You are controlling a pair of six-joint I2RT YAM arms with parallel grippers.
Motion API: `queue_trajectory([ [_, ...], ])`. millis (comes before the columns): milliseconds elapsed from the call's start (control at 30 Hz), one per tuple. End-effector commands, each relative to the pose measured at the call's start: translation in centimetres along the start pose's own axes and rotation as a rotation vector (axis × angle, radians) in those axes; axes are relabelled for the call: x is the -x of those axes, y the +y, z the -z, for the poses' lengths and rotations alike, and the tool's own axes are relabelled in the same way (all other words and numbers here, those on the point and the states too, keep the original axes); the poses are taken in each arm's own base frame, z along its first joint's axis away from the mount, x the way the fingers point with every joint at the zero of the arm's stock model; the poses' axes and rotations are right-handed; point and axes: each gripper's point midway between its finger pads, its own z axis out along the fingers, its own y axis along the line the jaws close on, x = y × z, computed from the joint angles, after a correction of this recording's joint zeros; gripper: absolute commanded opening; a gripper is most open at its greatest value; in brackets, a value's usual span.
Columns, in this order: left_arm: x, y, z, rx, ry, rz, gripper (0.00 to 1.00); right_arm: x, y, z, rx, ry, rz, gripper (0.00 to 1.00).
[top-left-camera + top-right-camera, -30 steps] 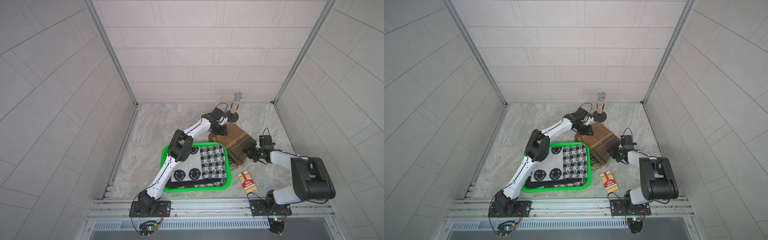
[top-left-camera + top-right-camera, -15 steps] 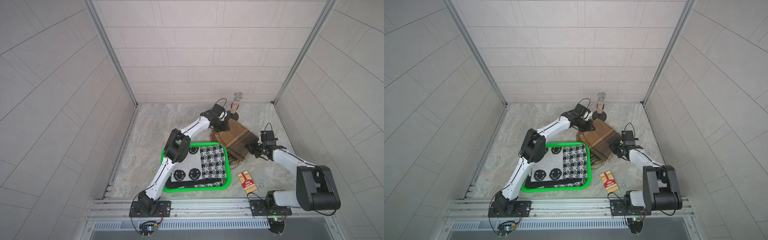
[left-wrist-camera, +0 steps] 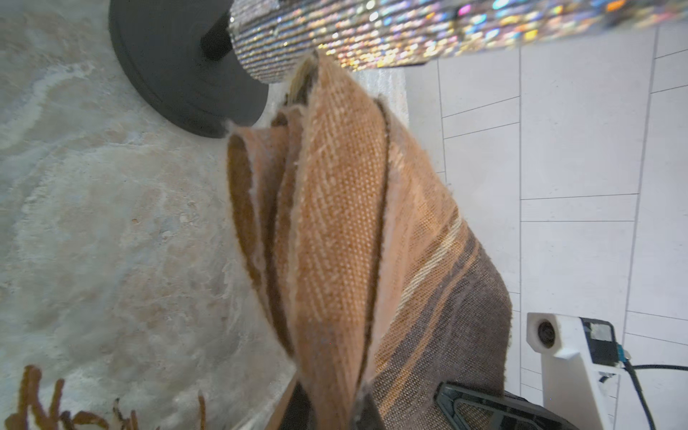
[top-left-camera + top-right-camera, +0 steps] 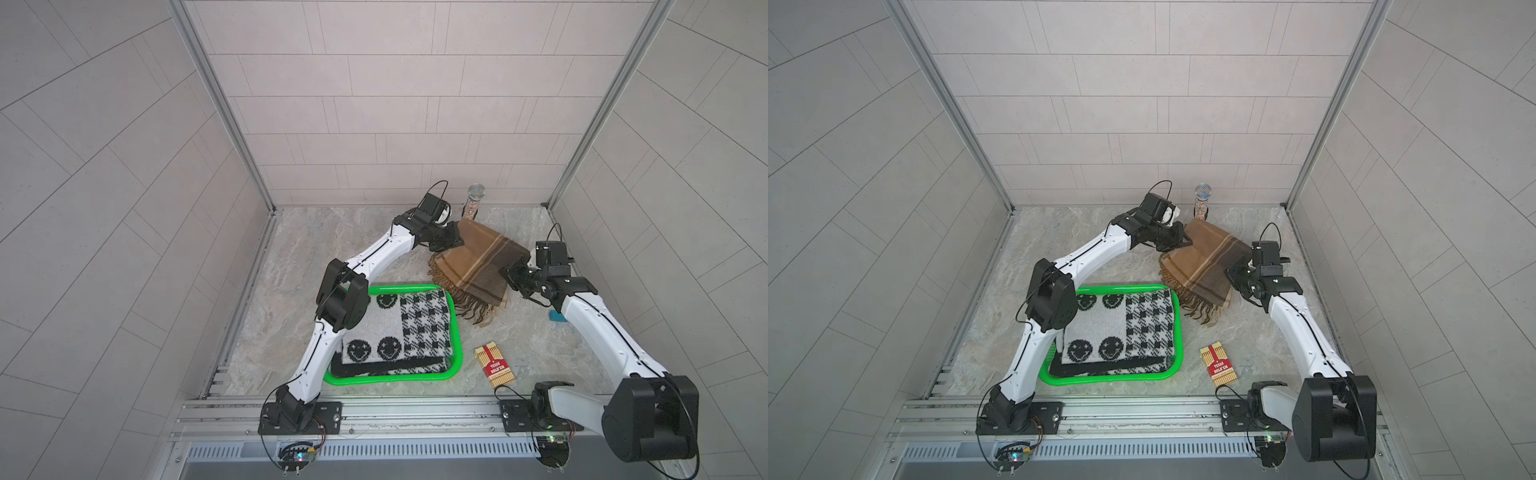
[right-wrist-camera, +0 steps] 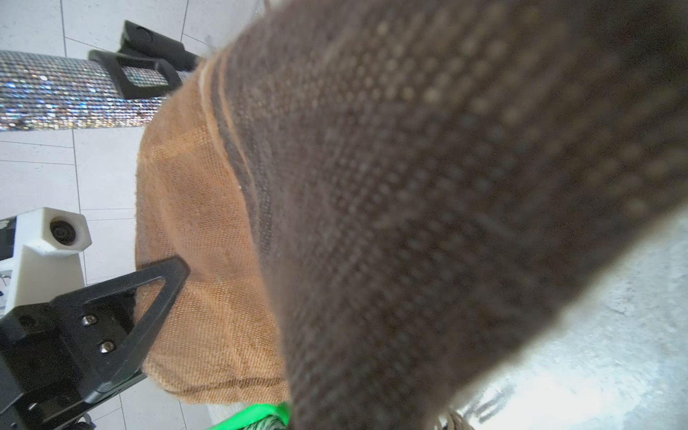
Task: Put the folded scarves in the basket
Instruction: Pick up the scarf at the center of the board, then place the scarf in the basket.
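Marble tabletop [image 4: 316, 249]: left gripper [image 4: 455, 240] and right gripper [image 4: 509, 272] pinch opposite ends of brown plaid scarf [image 4: 478, 266]; green basket [image 4: 390, 379] lies base-ward, left side.

Both top views bright, sharp. Right wrist view: brown plaid woven scarf [image 5: 446, 186] blurred; white glare beside it.

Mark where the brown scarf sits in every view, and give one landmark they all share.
Top view: brown scarf beyond the basket, right of centre.
Top view: same spot.
Left wrist: folded layers, close up.
Right wrist: fills most of the picture.
Shared landmark: glitter tube, in all four.
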Motion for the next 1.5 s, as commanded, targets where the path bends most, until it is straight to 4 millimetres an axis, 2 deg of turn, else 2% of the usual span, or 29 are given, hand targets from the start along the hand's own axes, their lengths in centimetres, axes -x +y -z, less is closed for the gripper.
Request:
queue_trajectory([
  [0,0.4,-2.7,2.6,-0.028,-0.037,0.009,0.00,0.0,0.4,1.8,-0.019,-0.009,0.030,0.00],
  [200,-0.1,-3.7,5.0,-0.020,-0.044,0.015,0.00,0.0,2.3,3.7,0.025,-0.014,0.052,0.00],
  [333,-0.5,-4.3,7.5,-0.005,-0.068,0.006,0.00,-0.4,4.2,5.1,0.056,-0.011,0.101,0.00],
  [533,-0.5,-4.3,11.8,0.005,-0.119,0.014,0.00,-1.9,8.3,6.4,0.127,0.028,0.200,0.00],
  [700,0.0,-2.0,15.7,0.018,-0.185,0.059,0.00,-4.1,12.9,6.1,0.176,0.088,0.330,0.00],
  [967,1.7,4.6,22.8,0.025,-0.355,0.180,0.00,-7.8,21.3,2.9,0.308,0.203,0.475,0.00],
  [1133,2.0,8.3,26.4,0.022,-0.418,0.244,0.00,-10.3,25.3,1.3,0.359,0.267,0.560,0.00],
  [1300,1.9,9.3,29.2,-0.009,-0.470,0.272,0.00,-12.6,26.9,0.9,0.369,0.307,0.625,0.00],
  [1400,0.9,9.6,29.5,-0.002,-0.458,0.285,0.00,-14.0,26.2,0.6,0.356,0.341,0.644,0.00],
  [1467,-0.4,10.2,29.2,0.005,-0.436,0.299,0.00,-15.0,25.2,0.6,0.349,0.361,0.645,0.00],
])
